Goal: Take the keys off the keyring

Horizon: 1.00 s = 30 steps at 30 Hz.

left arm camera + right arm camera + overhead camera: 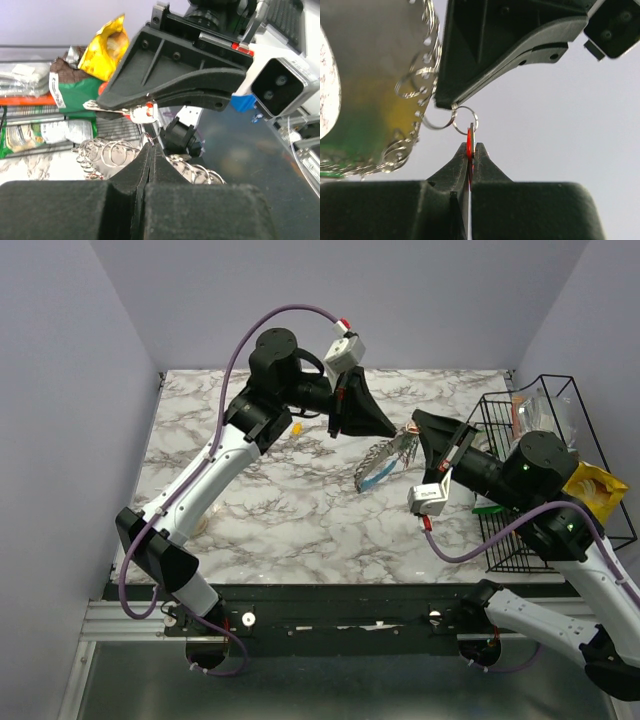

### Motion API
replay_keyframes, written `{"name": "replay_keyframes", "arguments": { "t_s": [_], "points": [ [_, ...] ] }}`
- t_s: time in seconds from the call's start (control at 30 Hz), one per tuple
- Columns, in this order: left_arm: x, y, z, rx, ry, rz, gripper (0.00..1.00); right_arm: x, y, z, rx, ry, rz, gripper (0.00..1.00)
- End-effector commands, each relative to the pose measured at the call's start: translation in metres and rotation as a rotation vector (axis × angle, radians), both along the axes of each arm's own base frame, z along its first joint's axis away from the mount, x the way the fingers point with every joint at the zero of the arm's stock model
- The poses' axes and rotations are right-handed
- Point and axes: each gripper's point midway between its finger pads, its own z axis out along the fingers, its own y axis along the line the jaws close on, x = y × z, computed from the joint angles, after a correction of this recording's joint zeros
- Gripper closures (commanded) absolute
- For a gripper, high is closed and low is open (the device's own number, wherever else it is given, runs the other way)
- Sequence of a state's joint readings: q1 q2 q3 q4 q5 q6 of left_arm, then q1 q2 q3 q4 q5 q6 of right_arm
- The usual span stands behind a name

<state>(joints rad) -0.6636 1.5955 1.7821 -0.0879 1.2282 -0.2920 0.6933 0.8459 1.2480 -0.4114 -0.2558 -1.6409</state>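
Standing at the bench's (250,510) right edge, a wire basket (520,565) holds snack packets (590,485), with bare marble spreading leftward. Near the centre hangs the keyring (378,468). The left end effector (447,104) is clamped on a small ring (465,119), the right end effector (470,150) on a red key (469,142).

Smooth marble-look table (260,510), shiny metal rings (112,152), matt black plastic right gripper (470,148)
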Motion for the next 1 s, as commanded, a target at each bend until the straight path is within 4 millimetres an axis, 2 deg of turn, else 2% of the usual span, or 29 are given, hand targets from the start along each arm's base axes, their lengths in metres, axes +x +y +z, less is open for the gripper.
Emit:
{"name": "replay_keyframes", "arguments": {
  "t_s": [0.0,0.03,0.1,0.23,0.37,0.53,0.63,0.67,0.7,0.73,0.87,0.97],
  "points": [
    [-0.008,0.021,0.028,-0.088,0.029,-0.043,1.0,-0.003,-0.014,0.011,0.053,-0.002,-0.042,0.99],
    [-0.019,0.031,0.051,-0.166,0.029,-0.076,1.0,-0.003,-0.014,0.008,0.053,0.003,-0.042,0.99],
    [-0.015,0.037,0.053,-0.224,0.029,-0.082,1.0,-0.003,-0.014,0.002,0.044,0.011,-0.042,0.99],
    [-0.007,0.033,0.047,-0.214,0.035,-0.053,1.0,0.001,-0.008,-0.023,0.003,0.047,-0.028,0.99],
    [-0.009,0.034,0.048,-0.231,0.048,-0.063,1.0,0.007,-0.002,-0.04,-0.033,0.067,-0.022,0.99],
    [-0.013,0.032,0.044,-0.222,0.053,-0.073,1.0,0.005,0.004,-0.039,-0.028,0.048,0.006,0.99],
    [-0.007,0.029,0.034,-0.19,0.056,-0.068,1.0,0.008,0.002,-0.022,0.033,0.058,-0.011,0.99],
    [-0.007,0.029,0.032,-0.182,0.05,-0.067,0.98,0.007,0.002,-0.021,0.034,0.057,-0.008,0.99],
    [-0.004,0.029,0.029,-0.174,0.049,-0.061,0.82,0.004,0.002,-0.02,0.03,0.057,0.003,0.99],
    [-0.002,0.028,0.026,-0.162,0.061,-0.056,0.79,0.002,0.002,-0.018,0.026,0.049,0.006,0.99],
    [0.006,0.026,0.023,-0.169,0.028,-0.039,0.69,0.001,0.002,-0.018,0.02,0.048,0.012,0.99],
    [0.01,0.025,0.018,-0.146,0.027,-0.031,0.68,0.0,0.002,-0.016,0.023,0.046,0.015,0.99]
  ]
}}
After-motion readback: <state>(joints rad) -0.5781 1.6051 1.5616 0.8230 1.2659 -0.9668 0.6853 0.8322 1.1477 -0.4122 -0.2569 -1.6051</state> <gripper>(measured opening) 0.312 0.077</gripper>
